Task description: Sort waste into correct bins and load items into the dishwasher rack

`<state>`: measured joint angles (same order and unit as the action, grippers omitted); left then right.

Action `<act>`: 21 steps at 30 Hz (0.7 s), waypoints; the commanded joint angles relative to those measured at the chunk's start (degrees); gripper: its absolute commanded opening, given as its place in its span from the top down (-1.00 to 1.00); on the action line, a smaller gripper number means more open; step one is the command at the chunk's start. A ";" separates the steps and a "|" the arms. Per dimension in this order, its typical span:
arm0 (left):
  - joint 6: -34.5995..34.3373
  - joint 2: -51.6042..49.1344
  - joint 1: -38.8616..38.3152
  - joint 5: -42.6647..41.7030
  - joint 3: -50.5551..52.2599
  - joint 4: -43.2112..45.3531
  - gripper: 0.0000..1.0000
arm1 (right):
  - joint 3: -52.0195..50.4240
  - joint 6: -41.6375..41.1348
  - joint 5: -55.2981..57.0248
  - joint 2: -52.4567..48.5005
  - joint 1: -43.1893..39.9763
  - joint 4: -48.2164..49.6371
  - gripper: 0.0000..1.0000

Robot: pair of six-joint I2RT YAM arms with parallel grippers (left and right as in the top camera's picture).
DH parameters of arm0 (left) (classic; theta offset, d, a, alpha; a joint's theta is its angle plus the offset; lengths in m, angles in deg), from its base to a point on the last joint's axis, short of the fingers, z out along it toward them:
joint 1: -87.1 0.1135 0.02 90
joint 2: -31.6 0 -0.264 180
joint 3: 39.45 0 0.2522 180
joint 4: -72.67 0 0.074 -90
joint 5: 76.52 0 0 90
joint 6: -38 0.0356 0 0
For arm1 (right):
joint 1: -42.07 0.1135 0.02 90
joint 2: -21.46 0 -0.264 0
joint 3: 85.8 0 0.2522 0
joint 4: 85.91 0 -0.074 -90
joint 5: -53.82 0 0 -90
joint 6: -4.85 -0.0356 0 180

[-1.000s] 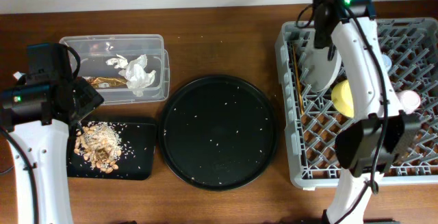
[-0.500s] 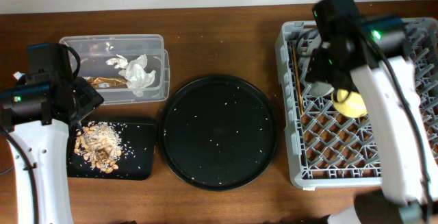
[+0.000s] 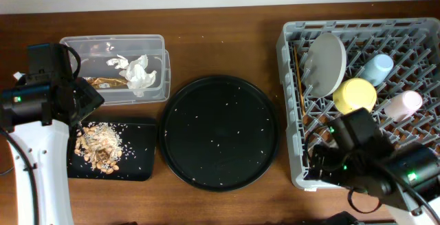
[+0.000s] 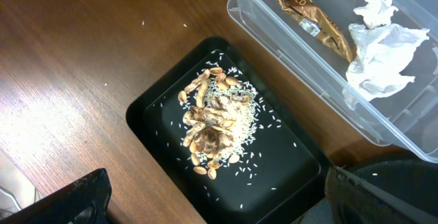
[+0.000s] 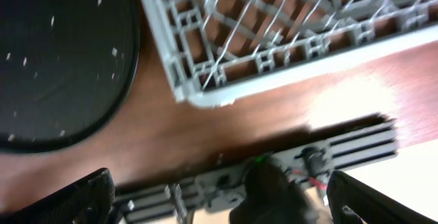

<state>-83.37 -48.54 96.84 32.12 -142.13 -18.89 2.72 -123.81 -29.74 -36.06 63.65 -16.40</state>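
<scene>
Dishwasher rack [image 3: 294, 125], a grey pegged crate, stands at the right of the counter [image 3: 220, 39]. Contents:
- pale grey-green plate [image 3: 324, 63], on edge among the pegs
- yellow bowl [image 3: 355, 95], just beside the plate
- blue cup [image 3: 376, 69] and pink cup [image 3: 403, 104], further right
- chopsticks [image 3: 299, 80], along the left wall

Clear box [image 3: 113, 44], at the upper left, holds the crumpled white tissue [image 3: 134, 72] and the gold-brown wrapper [image 3: 103, 82].

Shallow black tray [image 3: 137, 153], in front of the box, carries the beige-brown food scraps [image 3: 100, 146] with pale crumbs scattered around them.

Round black tray [image 3: 218, 132] lies between the bins and the rack, flecked with crumbs.

Left pincer [image 4: 215, 179] is spread wide and holds nothing, above the shallow tray.

Right pincer [image 5: 219, 179] is spread wide and holds nothing, by the rack's near left corner at the counter's edge.
</scene>
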 commanded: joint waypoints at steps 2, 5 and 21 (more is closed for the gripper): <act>-0.74 0.61 0.17 0.17 -0.26 0.11 -0.99 | -1.01 -1.07 -4.33 -0.52 0.52 -0.31 -0.97; -0.74 0.61 0.17 0.17 -0.26 0.11 -0.99 | -1.01 -1.05 -4.33 -2.27 0.52 -0.31 -0.97; -0.74 0.61 0.17 0.17 -0.26 0.11 -0.99 | -4.98 -0.81 1.33 0.90 -2.29 11.17 -0.97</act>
<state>-83.37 -48.54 96.84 32.09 -142.13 -18.91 0.60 -124.16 -30.53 -43.09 63.41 -10.41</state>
